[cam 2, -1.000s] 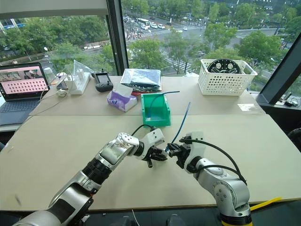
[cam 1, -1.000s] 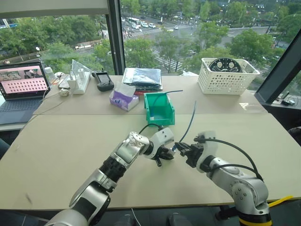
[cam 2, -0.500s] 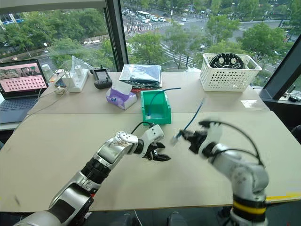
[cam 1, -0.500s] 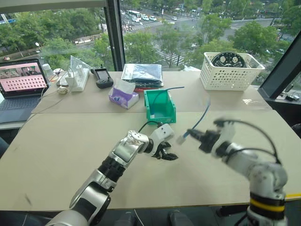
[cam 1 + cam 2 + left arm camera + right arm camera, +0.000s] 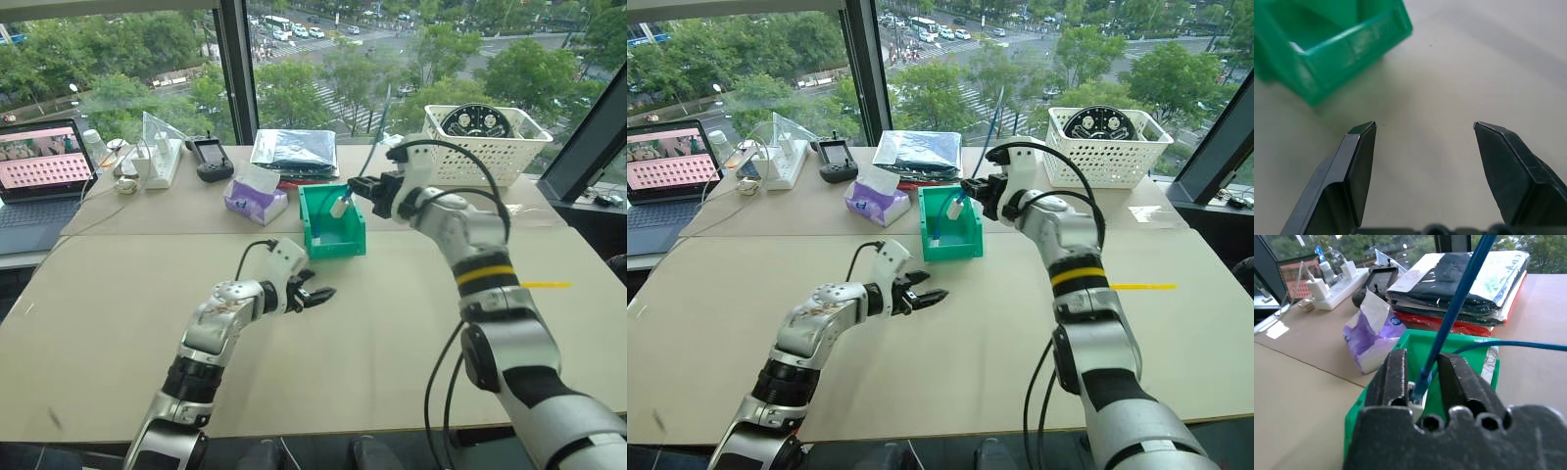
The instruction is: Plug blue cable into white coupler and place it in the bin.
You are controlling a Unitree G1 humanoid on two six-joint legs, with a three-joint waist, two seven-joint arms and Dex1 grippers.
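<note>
Green bin (image 5: 333, 233) on tan table (image 5: 411, 323); right gripper (image 5: 351, 190) above it, pinching blue cable (image 5: 1459, 308) and white coupler (image 5: 339, 207). Left gripper (image 5: 315, 294) nearby, jaws spread, holding nothing.

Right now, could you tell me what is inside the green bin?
A blue cable hangs into the bin, its far end trailing over the back rim. The bin's floor is visible, but I cannot tell whether anything else lies there.
</note>
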